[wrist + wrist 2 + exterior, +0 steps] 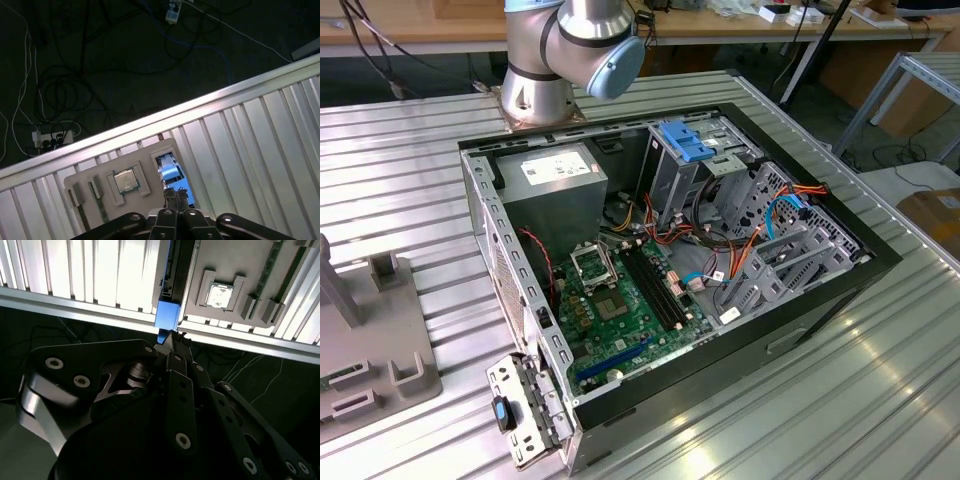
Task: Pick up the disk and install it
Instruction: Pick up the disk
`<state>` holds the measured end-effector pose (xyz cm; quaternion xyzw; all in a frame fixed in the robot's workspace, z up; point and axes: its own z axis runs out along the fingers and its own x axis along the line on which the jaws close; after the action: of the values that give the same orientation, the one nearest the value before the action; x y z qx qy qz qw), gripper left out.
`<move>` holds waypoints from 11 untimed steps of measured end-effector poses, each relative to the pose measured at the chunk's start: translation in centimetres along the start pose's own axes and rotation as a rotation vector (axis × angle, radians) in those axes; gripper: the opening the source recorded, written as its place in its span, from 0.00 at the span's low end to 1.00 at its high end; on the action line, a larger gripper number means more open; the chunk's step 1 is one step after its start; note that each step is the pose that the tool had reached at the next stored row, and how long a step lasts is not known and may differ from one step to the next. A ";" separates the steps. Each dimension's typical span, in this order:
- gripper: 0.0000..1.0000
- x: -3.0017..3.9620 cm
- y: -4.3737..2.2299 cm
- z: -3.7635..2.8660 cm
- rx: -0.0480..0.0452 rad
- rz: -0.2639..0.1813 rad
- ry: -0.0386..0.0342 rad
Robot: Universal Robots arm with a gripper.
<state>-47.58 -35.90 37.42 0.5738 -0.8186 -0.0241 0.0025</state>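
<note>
1. My gripper (172,342) hangs over the grey tray (225,260), which lies on the ribbed metal table (75,270) close to the table's edge, with dark floor and loose cables past that edge.
2. The disk (166,315) sits in a slot at one end of that tray. In the second wrist view I see it end-on: a bright blue plastic block faces me, and a narrow dark body runs away from it along the slot.
3. In the first wrist view the disk (172,175) shows as a blue patch with paler, whitish areas inside a rectangular recess of the tray (145,167). Bare table (250,135) lies on one side of it and a square processor chip (125,180) sits in the next recess on the other.
4. My gripper (176,196) tip lies right at the blue end of the disk in both wrist views. It is closed, and it does not have hold of the disk.
5. A memory stick (270,265) lies in the tray beyond the processor chip (220,295).
6. In the exterior view the open computer case (520,290) rests on the table (420,180) in front of my arm's base (535,95). Its green board and an upright grey cage with a blue latch (685,140) are exposed, and the tray (370,340) lies well apart at the exterior view's left.
</note>
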 end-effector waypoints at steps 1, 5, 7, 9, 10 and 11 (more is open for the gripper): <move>0.11 0.00 0.00 0.00 0.0000 -0.001 0.0001; 0.11 0.00 0.00 0.00 -0.0001 -0.001 0.0001; 0.11 0.00 0.00 0.00 -0.0001 -0.001 0.0001; 0.11 0.00 0.00 0.00 -0.0002 -0.005 0.0003; 0.11 0.00 0.00 0.00 -0.0003 -0.014 0.0005; 0.11 0.00 0.00 0.00 -0.0007 -0.027 0.0012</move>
<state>-47.58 -35.90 37.42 0.5849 -0.8107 -0.0241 0.0029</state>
